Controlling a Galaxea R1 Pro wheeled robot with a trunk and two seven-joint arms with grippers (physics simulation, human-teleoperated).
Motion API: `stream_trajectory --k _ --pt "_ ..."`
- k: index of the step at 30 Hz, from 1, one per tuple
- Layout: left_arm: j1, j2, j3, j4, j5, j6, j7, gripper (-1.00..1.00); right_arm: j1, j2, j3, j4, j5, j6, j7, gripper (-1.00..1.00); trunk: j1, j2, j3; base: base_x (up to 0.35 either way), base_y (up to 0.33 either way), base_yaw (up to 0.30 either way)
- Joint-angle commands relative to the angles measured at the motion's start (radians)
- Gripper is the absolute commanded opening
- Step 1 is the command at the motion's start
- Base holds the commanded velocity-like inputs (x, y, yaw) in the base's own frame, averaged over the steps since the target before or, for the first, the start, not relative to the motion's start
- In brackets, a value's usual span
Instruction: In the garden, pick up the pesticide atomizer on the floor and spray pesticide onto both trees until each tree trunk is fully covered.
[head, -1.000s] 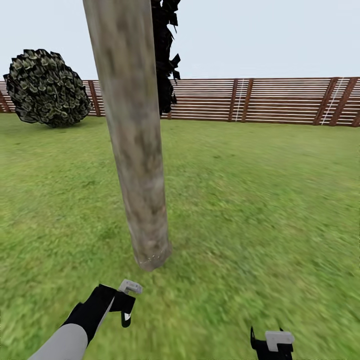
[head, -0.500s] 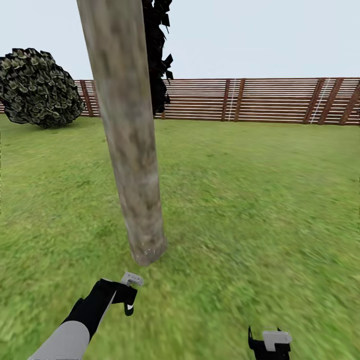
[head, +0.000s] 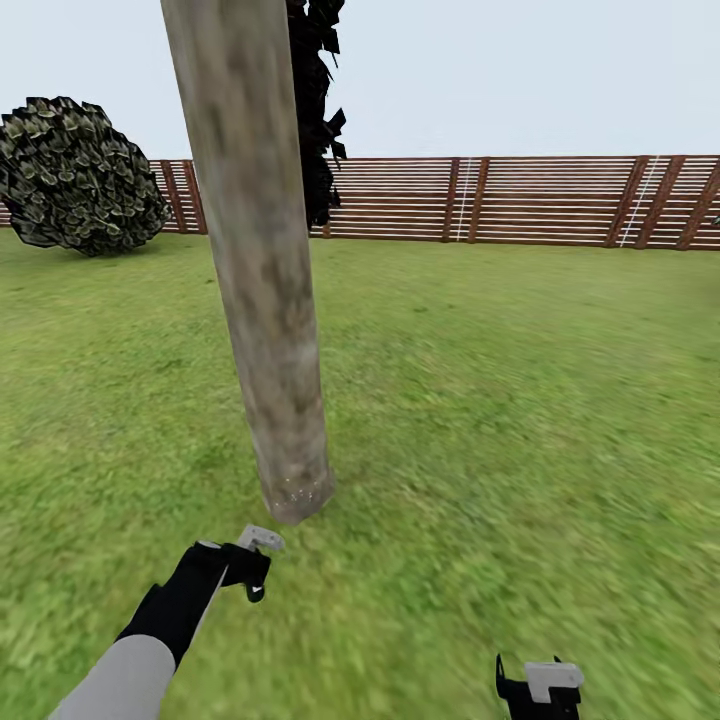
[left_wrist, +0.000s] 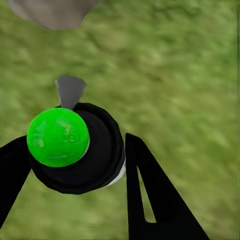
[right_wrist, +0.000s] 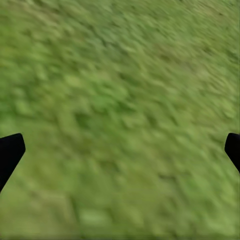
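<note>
A thick grey-brown tree trunk (head: 265, 300) rises from the lawn just ahead, left of centre; its base (left_wrist: 52, 10) also shows in the left wrist view. My left gripper (head: 248, 572) is low, just short of the trunk's foot, and is shut on the pesticide atomizer (left_wrist: 75, 150). The atomizer is a black round body with a bright green ball on top and a grey nozzle (head: 262, 538) aimed toward the trunk base. My right gripper (head: 540, 690) hangs low at the right over grass, open, with nothing between its fingers (right_wrist: 10, 152).
A round dark bush (head: 80, 175) stands at the far left. A narrow black-foliaged tree (head: 315, 110) stands behind the trunk. A brown slatted fence (head: 520, 200) closes the back of the lawn (head: 520, 400), which stretches open to the right.
The view shifted slightly. My left arm has pushed forward with the atomizer, bringing the nozzle closer to the trunk's base. The right gripper has kept its place.
</note>
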Motion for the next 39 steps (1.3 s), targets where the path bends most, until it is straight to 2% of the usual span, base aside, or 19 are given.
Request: stream_trajectory --k 1,3,6,10,12,15,18,21,22,25,26,27,30,31,32,34,36,39 --pt "0.001 -0.003 0.000 -0.002 0.000 -0.001 0.001 -1.00 0.000 0.000 0.000 0.000 0.000 0.000 0.000 1.00 0.000 0.000 0.000 -0.142 0.000 0.000" --pt "-0.004 -0.020 0.001 -0.009 0.001 -0.001 0.003 -1.00 0.000 0.000 0.000 0.001 0.000 0.000 0.000 1.00 0.000 0.000 0.000 -0.238 0.000 0.000" --pt "-0.011 -0.028 0.000 -0.033 0.001 0.002 0.002 -1.00 0.001 0.000 0.000 0.001 0.000 0.000 0.000 1.00 0.000 0.000 0.000 -0.118 0.000 0.000" --pt "-0.013 -0.022 0.005 -0.120 0.003 0.013 0.000 -1.00 0.001 0.000 0.000 0.002 0.000 0.000 0.000 1.00 0.000 0.000 0.000 -0.014 0.000 0.000" --pt "-0.013 -0.016 0.008 -0.146 0.003 0.014 0.000 -1.00 0.001 0.000 0.000 0.002 0.000 0.000 0.000 1.00 0.000 0.000 0.000 -0.003 0.000 0.000" --pt "-0.009 -0.020 0.004 -0.156 0.001 0.013 0.001 -1.00 0.000 0.000 0.000 0.002 0.000 0.000 0.000 1.00 0.000 0.000 0.000 0.000 0.000 0.000" --pt "-0.007 -0.041 0.001 -0.152 0.001 0.012 0.004 -1.00 0.001 0.000 0.000 0.002 0.000 0.000 0.000 1.00 0.000 0.000 0.000 0.000 0.000 0.000" --pt "-0.012 -0.096 -0.008 -0.161 -0.001 0.015 0.003 -1.00 0.001 0.000 0.000 0.002 0.000 0.000 0.000 1.00 0.000 0.000 0.000 0.000 0.000 0.000" --pt "-0.013 -0.098 -0.014 -0.162 -0.002 0.017 0.003 -1.00 0.000 0.000 0.000 0.002 0.000 0.000 0.000 1.00 0.000 0.000 0.000 0.000 0.000 0.000" --pt "-0.017 -0.071 -0.011 -0.163 -0.003 0.018 0.002 -1.00 0.001 0.000 0.000 0.002 0.000 0.000 0.000 1.00 0.000 0.000 0.000 0.000 0.000 0.000" --pt "-0.031 0.014 0.000 -0.163 0.008 0.037 -0.002 -1.00 0.001 0.000 0.000 0.002 0.000 0.000 0.000 1.00 0.000 0.000 0.000 0.000 0.000 0.000" --pt "-0.032 0.027 0.005 -0.163 0.012 0.051 -0.003 -1.00 0.001 0.000 0.000 0.002 0.000 0.000 0.000 1.00 0.000 0.000 0.000 0.000 0.000 0.000" --pt "-0.029 0.019 -0.002 -0.161 0.012 0.058 -0.004 -1.00 0.000 0.000 0.000 0.002 0.000 0.000 0.000 1.00 0.000 0.000 0.000 0.000 0.000 0.000" --pt "-0.029 -0.002 -0.017 -0.162 0.011 0.060 -0.004 -1.00 0.001 0.000 0.000 0.001 0.000 0.000 0.000 1.00 0.000 0.000 0.000 0.000 0.000 0.000" --pt "-0.032 -0.034 -0.044 -0.162 0.009 0.063 -0.003 -1.00 0.001 0.000 0.000 0.001 0.000 0.000 0.000 1.00 0.000 0.000 0.000 0.000 0.000 0.000" --pt "-0.036 -0.054 -0.062 -0.164 0.009 0.065 -0.002 -1.00 0.001 0.000 0.000 0.001 0.000 0.000 0.000 1.00 0.000 0.000 0.000 0.000 0.000 0.000" --pt "-0.043 -0.053 -0.063 -0.164 0.011 0.066 -0.003 -1.00 0.001 0.000 0.000 0.000 0.000 0.000 0.000 1.00 0.000 0.000 0.000 0.000 0.000 0.000" --pt "-0.048 -0.027 -0.047 -0.164 0.011 0.067 -0.004 -1.00 0.001 0.000 0.000 0.000 0.000 0.000 0.000 1.00 0.000 0.000 0.000 0.000 0.000 0.000"
